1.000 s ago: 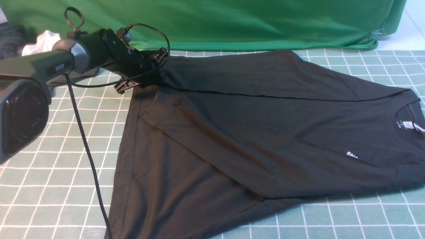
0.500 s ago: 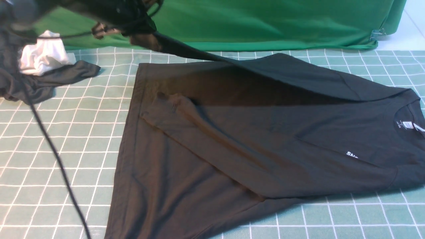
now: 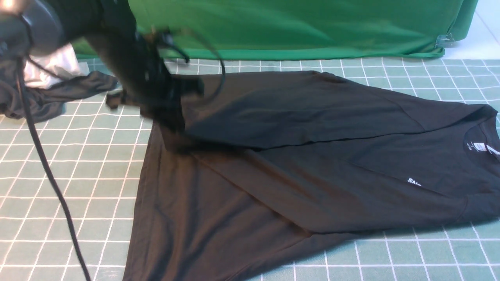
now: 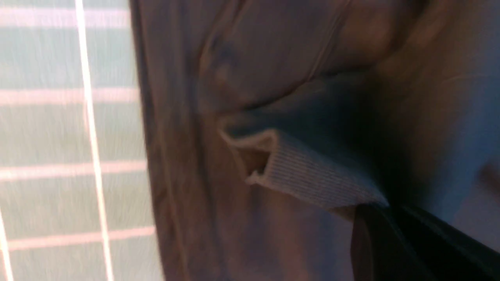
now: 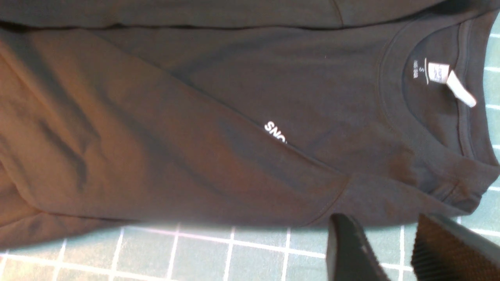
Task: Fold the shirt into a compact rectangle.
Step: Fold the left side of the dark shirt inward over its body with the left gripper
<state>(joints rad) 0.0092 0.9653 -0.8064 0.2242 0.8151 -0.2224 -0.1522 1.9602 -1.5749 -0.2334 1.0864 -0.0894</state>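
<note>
Front view: shirt (image 3: 351,164) lies flat on the grid mat (image 3: 58,195). Reference point is the neck label (image 3: 481,147); the hem is the end farthest from it.

Left gripper (image 3: 166,115) shows blurred over the hem end, well apart from the label. In the left wrist view its jaws are clamped on the ribbed cuff (image 4: 308,175). The far sleeve (image 3: 293,113) runs from the shoulder near the label out to that grip, draped over the body panel.

Right gripper (image 5: 383,234) has its jaws apart with nothing between them. It hangs over bare mat just beside the shoulder seam, on the robot's side of the label.

The near sleeve (image 3: 293,183) already crosses the body diagonally away from the label. It covers the print (image 3: 414,182), so only "SNO" reads.

My read is that the step in hand is laying the far sleeve down along the body.

To do it well:
- Carry the cuff low, because a high carry lifts the layer underneath.
- Pull the sleeve taut away from the label so it lands straight with no slack loop.
- Set the cuff down inside the hem line and inside the side edge.
- Open only once the cuff rests on fabric, then retreat straight up, since the rib knit may snag a finger.
- Fabric near the grip looks bunched and likely needs a smoothing pass.
- The right gripper could pin the shoulder near the label if the body creeps.
</note>
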